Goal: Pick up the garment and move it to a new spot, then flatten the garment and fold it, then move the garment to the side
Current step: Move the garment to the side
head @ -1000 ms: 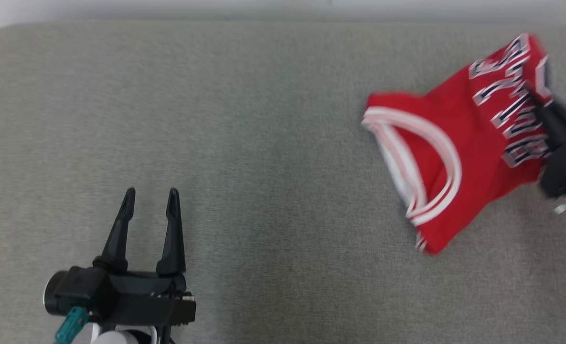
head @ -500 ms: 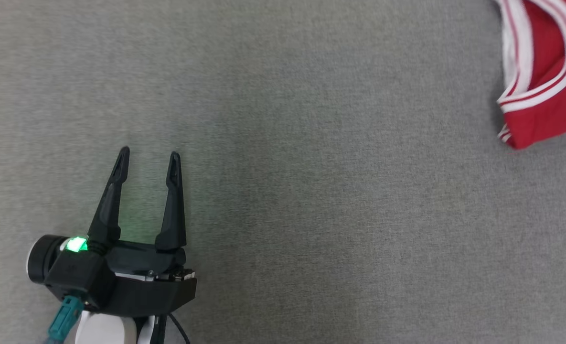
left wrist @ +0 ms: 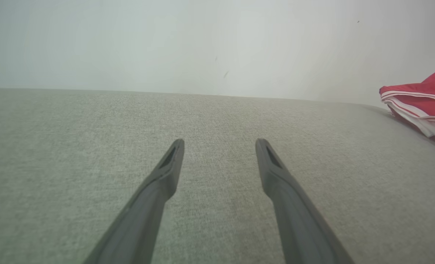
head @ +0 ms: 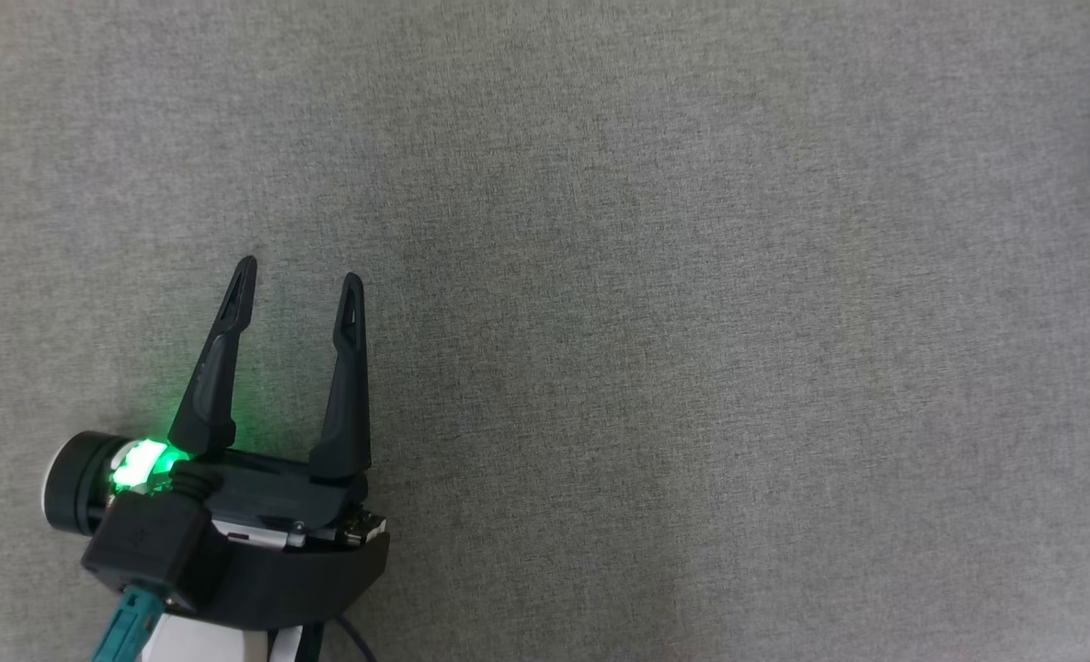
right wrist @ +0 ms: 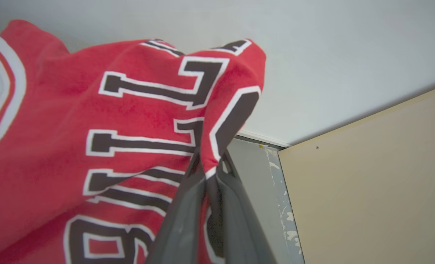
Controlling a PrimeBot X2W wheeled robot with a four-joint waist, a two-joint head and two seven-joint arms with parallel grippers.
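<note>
The garment point(right wrist: 92, 146) is a red jersey with black-and-white lettering and white-striped trim. In the right wrist view my right gripper point(right wrist: 210, 167) is shut on a fold of it and the cloth hangs to the left of the fingers. In the left wrist view the garment point(left wrist: 423, 101) shows at the far right edge, at the grey surface's right end. My left gripper point(head: 298, 271) stands open over the grey surface at the lower left of the head view, with nothing between its fingers point(left wrist: 169, 165).
A grey fabric surface point(head: 655, 349) stretches across the head view. In the left wrist view a pale wall point(left wrist: 202, 44) rises behind its far edge. In the right wrist view a beige panel point(right wrist: 368, 190) and a white wall point(right wrist: 331, 55) stand behind the garment.
The head camera has tipped down, and my right gripper has carried the garment to the right, nearly out of the head view at the upper right. My left gripper stays open; the right stays shut on the garment.
</note>
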